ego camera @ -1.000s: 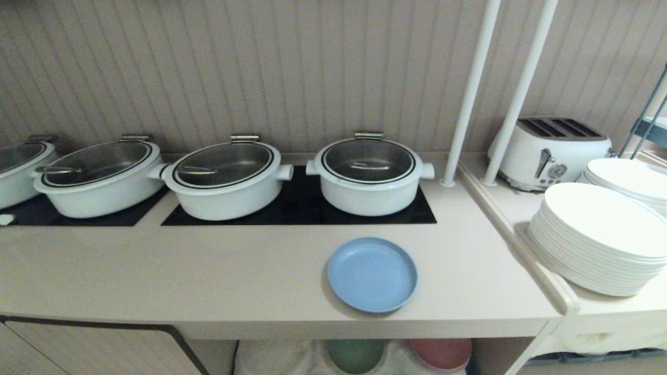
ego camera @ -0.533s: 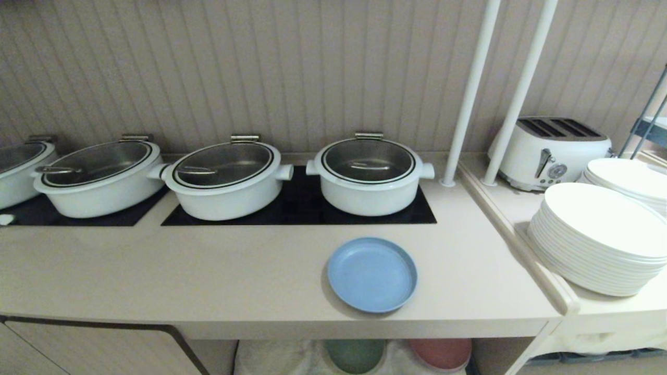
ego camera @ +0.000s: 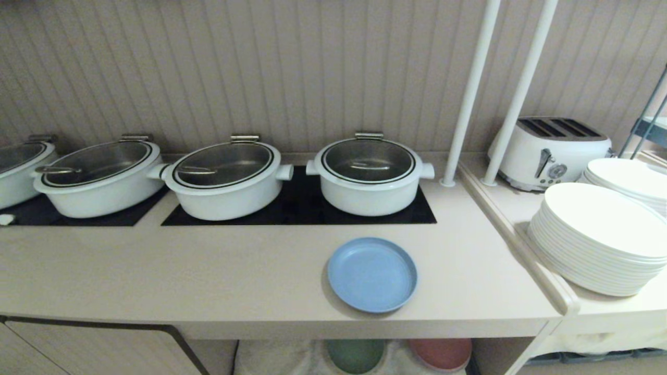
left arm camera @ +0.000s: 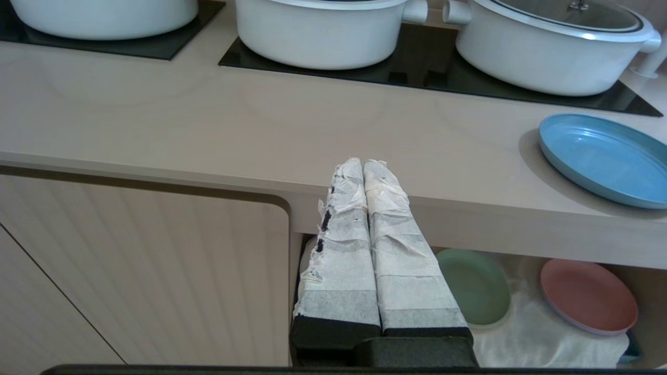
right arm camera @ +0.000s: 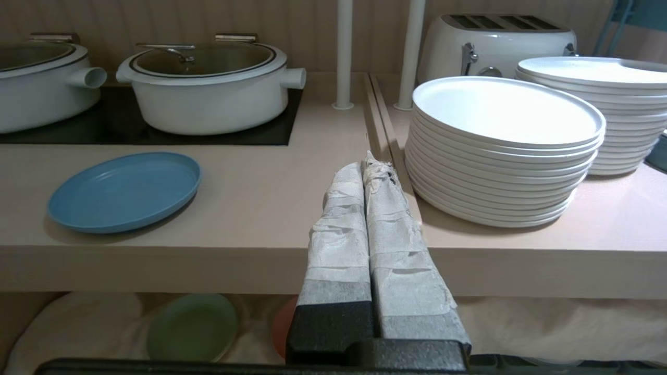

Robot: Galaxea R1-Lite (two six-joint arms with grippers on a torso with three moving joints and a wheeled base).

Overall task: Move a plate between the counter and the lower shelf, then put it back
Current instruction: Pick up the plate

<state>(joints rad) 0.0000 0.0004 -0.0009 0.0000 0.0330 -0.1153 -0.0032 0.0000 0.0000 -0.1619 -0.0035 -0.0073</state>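
Counter [ego camera: 208, 281]: plate [ego camera: 372, 274] flat near front edge, untouched.

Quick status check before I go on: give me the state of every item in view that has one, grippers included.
Blue plate: flat on the counter, not held.
Green plate: on the lower shelf cloth.
Pink plate: on the same cloth, apart from the green one.
Pots: lidded, on the cooktop.
White plates: stacked.
Left gripper: jaws shut, empty.
Right gripper: jaws shut, empty.
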